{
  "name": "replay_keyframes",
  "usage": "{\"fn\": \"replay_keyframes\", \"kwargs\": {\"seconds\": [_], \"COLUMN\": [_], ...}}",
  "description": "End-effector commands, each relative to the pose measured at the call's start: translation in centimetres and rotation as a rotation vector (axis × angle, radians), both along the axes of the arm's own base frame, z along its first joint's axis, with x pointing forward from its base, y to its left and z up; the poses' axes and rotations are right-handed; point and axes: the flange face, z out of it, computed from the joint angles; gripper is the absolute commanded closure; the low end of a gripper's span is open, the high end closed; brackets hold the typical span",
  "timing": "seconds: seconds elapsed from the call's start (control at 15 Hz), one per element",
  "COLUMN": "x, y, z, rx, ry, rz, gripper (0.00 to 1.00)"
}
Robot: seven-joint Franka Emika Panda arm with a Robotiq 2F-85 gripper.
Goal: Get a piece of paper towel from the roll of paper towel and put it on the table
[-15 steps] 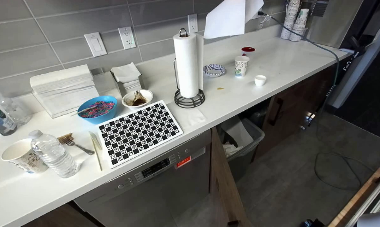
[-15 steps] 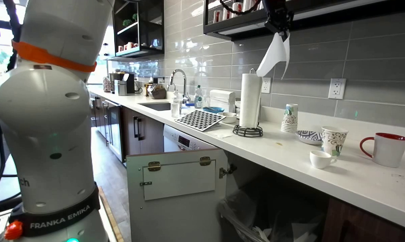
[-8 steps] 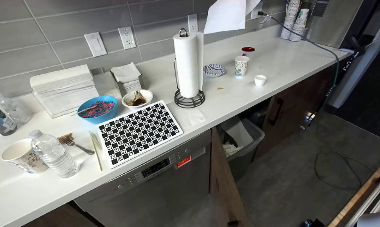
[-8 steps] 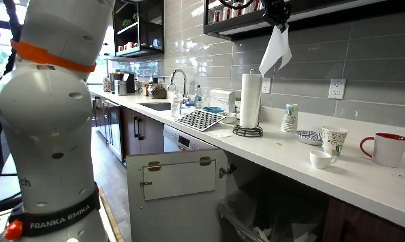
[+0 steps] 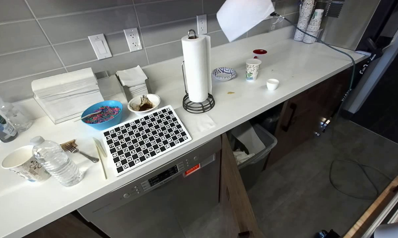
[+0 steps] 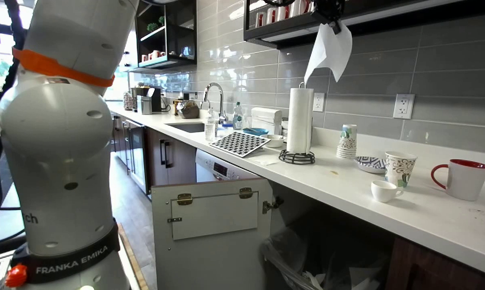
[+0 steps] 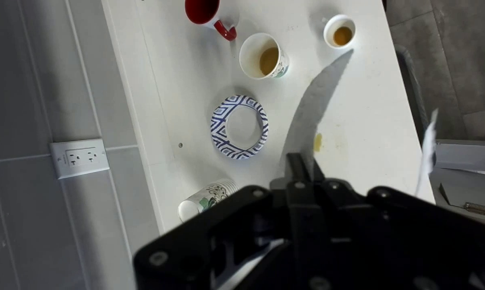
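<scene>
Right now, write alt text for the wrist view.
A closed black gripper reaches over a smooth white countertop; the edge of a thin white paper sheet shows at right. Higher up stand a round blue-patterned bowl, a printed paper cup and a small white cup, both cups holding brown liquid.

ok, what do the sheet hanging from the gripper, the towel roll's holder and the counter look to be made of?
Sheet: matte white paper; it's thin and droops in soft curves.
Holder: probably metal with a dark finish, going by its slim wire rings.
Counter: smooth, satin-looking white; quartz or laminate perhaps, can't tell which, as no grain shows.
</scene>
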Motion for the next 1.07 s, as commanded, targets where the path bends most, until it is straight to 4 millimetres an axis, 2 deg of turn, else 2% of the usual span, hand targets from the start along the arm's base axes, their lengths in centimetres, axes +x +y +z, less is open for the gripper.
{"fn": "replay_keyframes", "kwargs": {"seconds": [0.0, 0.4, 1.0], "x": [-0.5, -1.6, -4.6], "y": [0.7, 1.4, 2.3], "z": [1.1, 3.1, 3.3], "rx": [-0.035, -0.03, 0.133], "ry": [0.005, -0.032, -0.005], "rz": [-0.001, 0.023, 0.092], "gripper": [1.0, 1.0, 1.0]}}
